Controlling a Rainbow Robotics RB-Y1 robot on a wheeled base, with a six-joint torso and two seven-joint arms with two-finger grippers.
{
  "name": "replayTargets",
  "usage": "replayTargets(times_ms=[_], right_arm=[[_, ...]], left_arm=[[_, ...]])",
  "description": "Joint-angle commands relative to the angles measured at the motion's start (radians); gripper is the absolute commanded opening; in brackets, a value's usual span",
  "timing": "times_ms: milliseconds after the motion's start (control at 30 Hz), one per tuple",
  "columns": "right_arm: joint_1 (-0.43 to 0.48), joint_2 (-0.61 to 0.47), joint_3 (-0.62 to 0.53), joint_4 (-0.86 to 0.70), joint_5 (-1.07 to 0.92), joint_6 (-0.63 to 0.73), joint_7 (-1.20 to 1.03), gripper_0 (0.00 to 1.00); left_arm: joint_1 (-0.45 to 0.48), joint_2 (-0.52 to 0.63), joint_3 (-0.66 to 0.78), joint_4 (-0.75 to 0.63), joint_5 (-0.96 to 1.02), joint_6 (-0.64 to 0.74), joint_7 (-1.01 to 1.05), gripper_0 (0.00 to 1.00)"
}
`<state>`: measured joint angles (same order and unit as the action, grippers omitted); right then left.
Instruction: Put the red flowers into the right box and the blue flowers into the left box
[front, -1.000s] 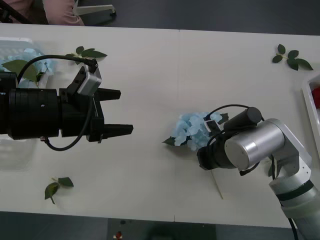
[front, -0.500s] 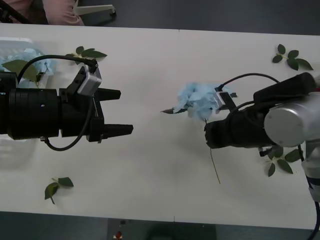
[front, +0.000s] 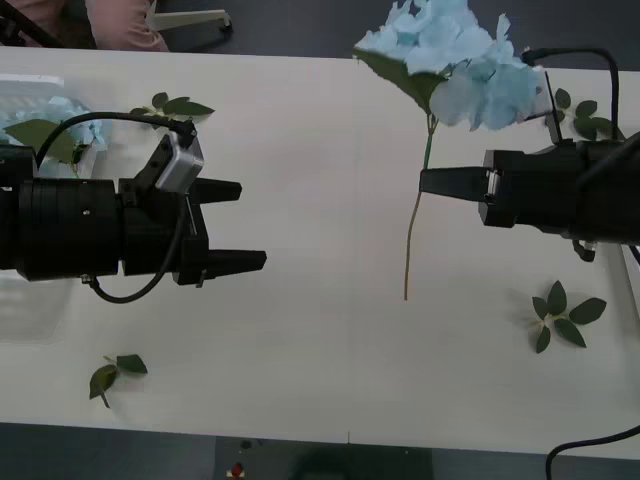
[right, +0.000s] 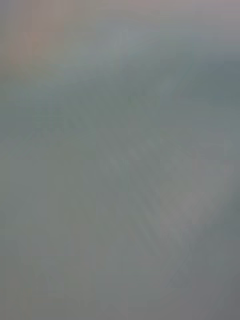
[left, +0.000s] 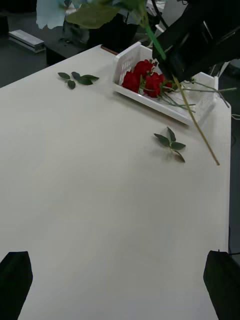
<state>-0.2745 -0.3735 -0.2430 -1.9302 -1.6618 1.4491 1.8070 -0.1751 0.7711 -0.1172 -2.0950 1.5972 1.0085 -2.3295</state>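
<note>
Above table, right tool (front: 425, 182) pinching blue flower (front: 455, 60)

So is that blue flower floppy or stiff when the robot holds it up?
Probably fairly stiff: the blue flower is pinched by its stem in the right gripper, and the stem below hangs almost straight. It looks top-heavy, since the head is wide and the stem thin, so it may swing. It is likely very light.
</note>
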Motion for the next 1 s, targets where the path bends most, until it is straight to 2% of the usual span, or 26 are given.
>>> replayTargets(times_ms=[33, 167, 567, 767, 1000], right_arm=[[-0.077, 0.001, 0.031, 0.057, -0.096, -0.004, 0.075, 0.0], [-0.129, 0.001, 0.076, 0.091, -0.093, -0.013, 0.015, 0.0], [-0.21, 0.001, 0.122, 0.102, -0.064, -0.029, -0.13, 0.0], [-0.21, 0.001, 0.122, 0.102, -0.064, -0.024, -0.143, 0.0], [-0.21, 0.001, 0.122, 0.102, -0.064, -0.024, -0.143, 0.0]], left_arm=[[0.016, -0.016, -0.025, 0.01, 0.04, -0.019, -0.002, 1.0], [0.005, -0.007, -0.024, 0.021, 0.096, -0.03, 0.018, 1.0], [-0.073, 0.0, -0.099, 0.023, 0.181, -0.05, 0.325, 1.0], [-0.121, -0.075, -0.199, 0.044, 0.171, -0.172, 0.427, 1.0], [-0.195, -0.145, -0.314, 0.101, 0.171, -0.312, 0.438, 1.0]])
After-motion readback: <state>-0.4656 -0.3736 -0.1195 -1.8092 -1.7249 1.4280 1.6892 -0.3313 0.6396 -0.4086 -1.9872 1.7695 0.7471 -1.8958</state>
